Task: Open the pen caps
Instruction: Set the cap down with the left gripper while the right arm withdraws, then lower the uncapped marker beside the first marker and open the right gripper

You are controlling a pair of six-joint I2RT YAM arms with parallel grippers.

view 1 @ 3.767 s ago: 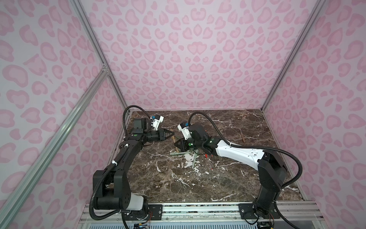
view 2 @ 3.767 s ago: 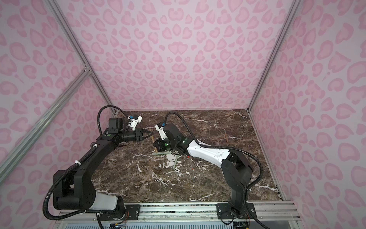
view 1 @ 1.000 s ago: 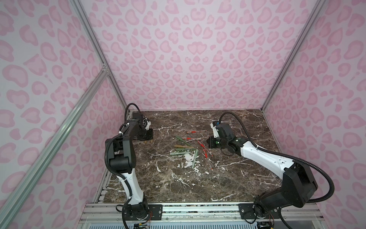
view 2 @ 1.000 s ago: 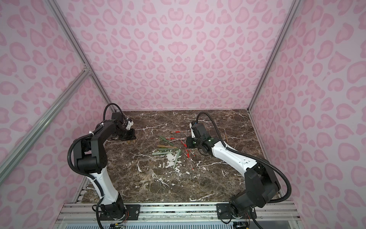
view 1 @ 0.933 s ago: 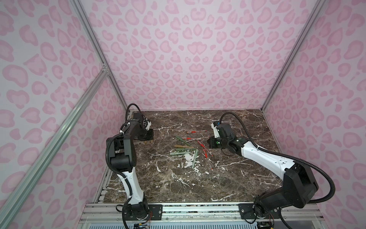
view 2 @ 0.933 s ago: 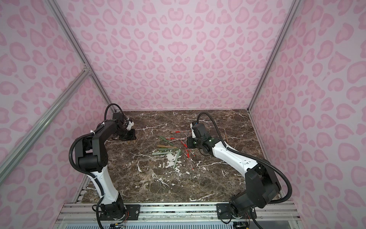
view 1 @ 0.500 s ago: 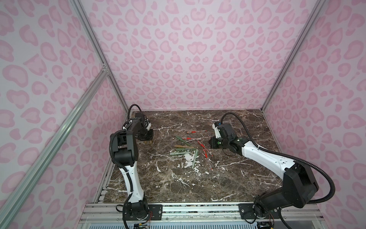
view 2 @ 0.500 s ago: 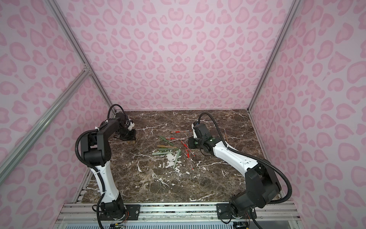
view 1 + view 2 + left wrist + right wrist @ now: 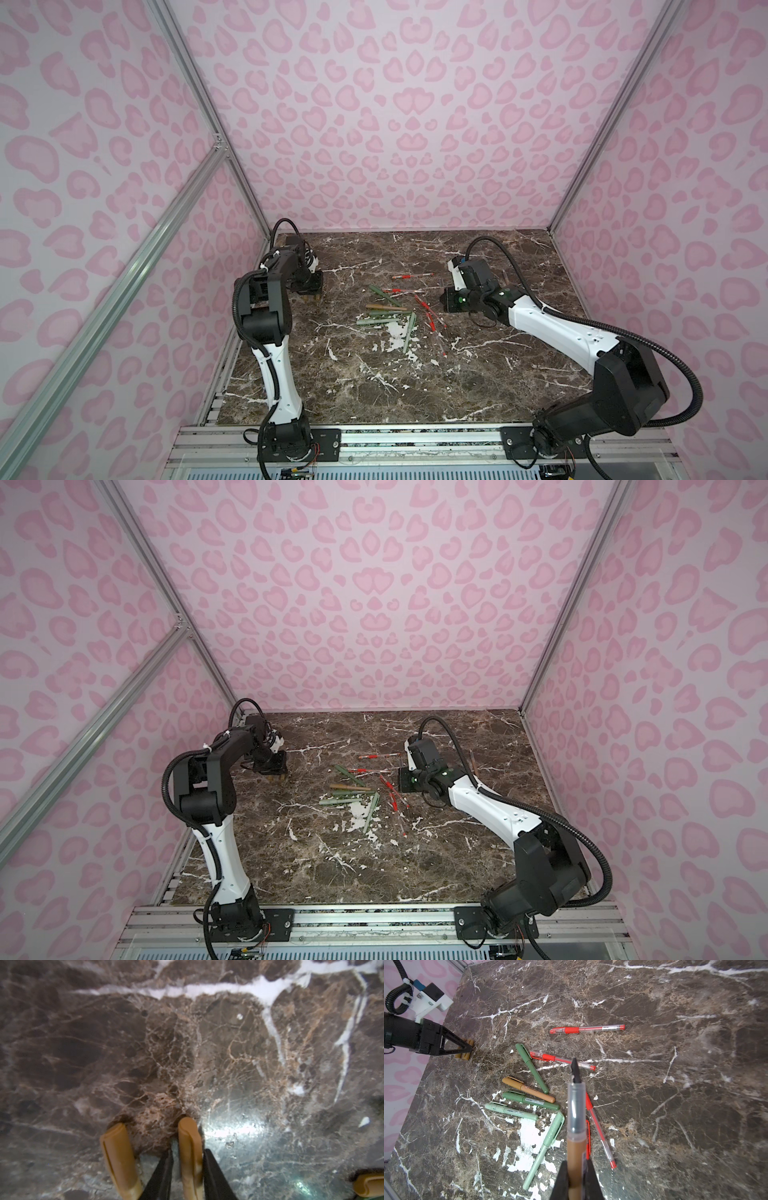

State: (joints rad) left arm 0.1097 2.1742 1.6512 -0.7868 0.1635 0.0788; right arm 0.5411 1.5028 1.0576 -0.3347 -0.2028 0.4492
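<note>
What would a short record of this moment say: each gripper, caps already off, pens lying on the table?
left gripper: low over the marble table, far left, jaws flanking a tan cap; gripping or releasing, unclear
right gripper: shut on an uncapped brown pen, black tip exposed
loose tan caps: one more lying by the left gripper
capped pens: four green pens and one tan pen, mid-table
red pens: at least three, beside the green ones

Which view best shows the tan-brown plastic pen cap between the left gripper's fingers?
The left wrist view: the tan-brown plastic pen cap sits close up between the black fingers of the left gripper. The right wrist view and both top views show only tan specks at the fingertips, partly hidden.
</note>
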